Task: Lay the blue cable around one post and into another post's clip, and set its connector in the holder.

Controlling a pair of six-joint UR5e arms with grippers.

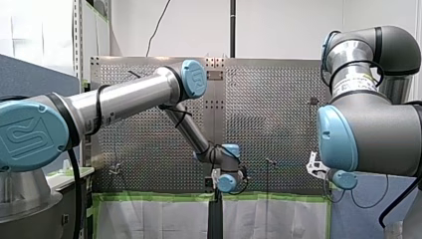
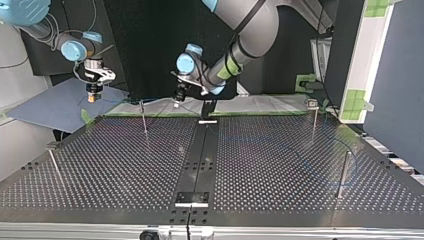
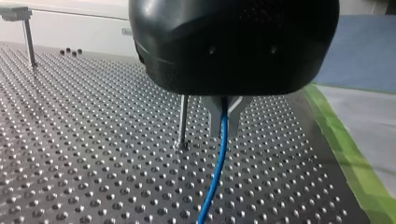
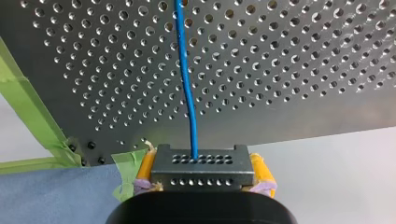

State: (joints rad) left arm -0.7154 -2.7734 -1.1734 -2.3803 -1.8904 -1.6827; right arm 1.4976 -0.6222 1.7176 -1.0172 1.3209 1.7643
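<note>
In the left wrist view my left gripper (image 3: 224, 122) is shut on the blue cable (image 3: 215, 172), which runs down from its fingertips over the perforated table. A thin metal post (image 3: 182, 122) stands just beside those fingers. In the right wrist view my right gripper (image 4: 203, 173) with yellow pads (image 4: 145, 164) is shut on the grey connector (image 4: 203, 163), and the blue cable (image 4: 187, 84) leads out of it across the table. In the top view my right gripper (image 2: 93, 96) hangs past the table's far left corner, and my left gripper (image 2: 178, 100) is at the far edge near the middle.
Several thin posts stand on the table in the top view: one (image 2: 144, 119) near my left gripper, one (image 2: 313, 116) at the far right, one (image 2: 344, 174) at the near right and one (image 2: 54, 162) at the left. A black strip (image 2: 200, 160) runs down the middle. Green tape (image 4: 28, 107) edges the table.
</note>
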